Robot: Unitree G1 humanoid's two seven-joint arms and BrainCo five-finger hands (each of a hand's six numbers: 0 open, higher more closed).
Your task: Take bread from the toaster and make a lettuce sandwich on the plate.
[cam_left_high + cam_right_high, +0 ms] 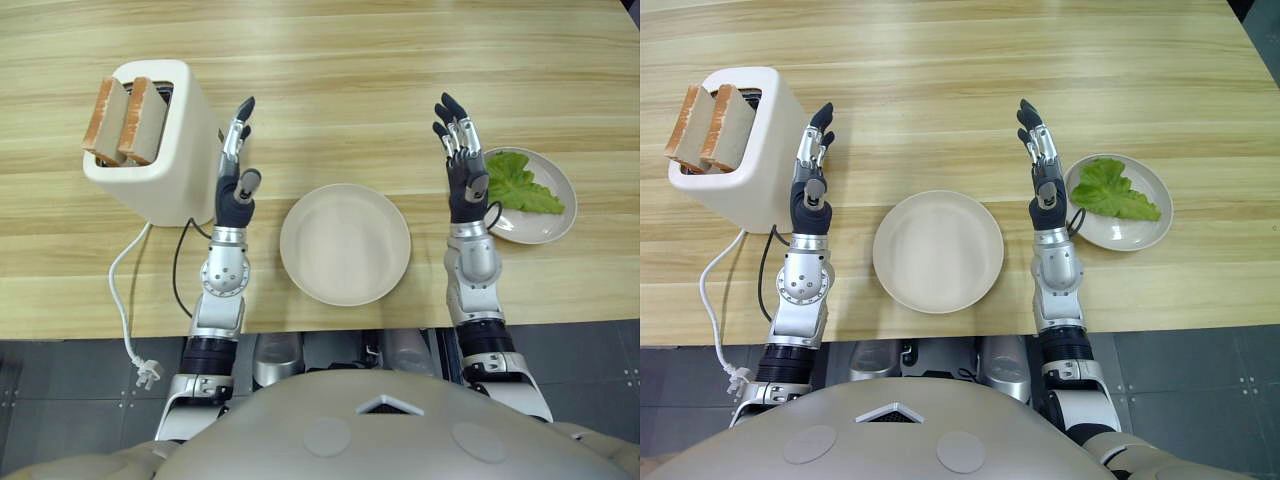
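Two slices of bread (143, 122) stood side by side in the slots of a cream toaster (170, 175) at the left of a wooden desk (350, 70). Their browned crusts rose well above its top and both tilted a little to the left. The toaster's white cord (118, 290) ran from its base across the desk and over the near edge, ending in a plug (148, 375) past that edge.

The left hand (237, 170) was raised just beside the toaster's right wall, fingers stretched forward and nothing in its grasp. Whether it touched the toaster could not be told. The right hand (460, 150) was raised in the same way on the other side, fingers straight, slightly spread and pointing away from the robot, holding nothing. Its wrist was just beside the left rim of a small dish (550, 232).

A green lettuce (520, 185) leaf lay flat on that dish, covering its far half and reaching toward the right rim. Between the two forearms, near the front edge of the desk, sat a round beige plate (345, 243), its pale surface visible from rim to rim. It was well apart from the bread and near the lettuce dish without touching it.
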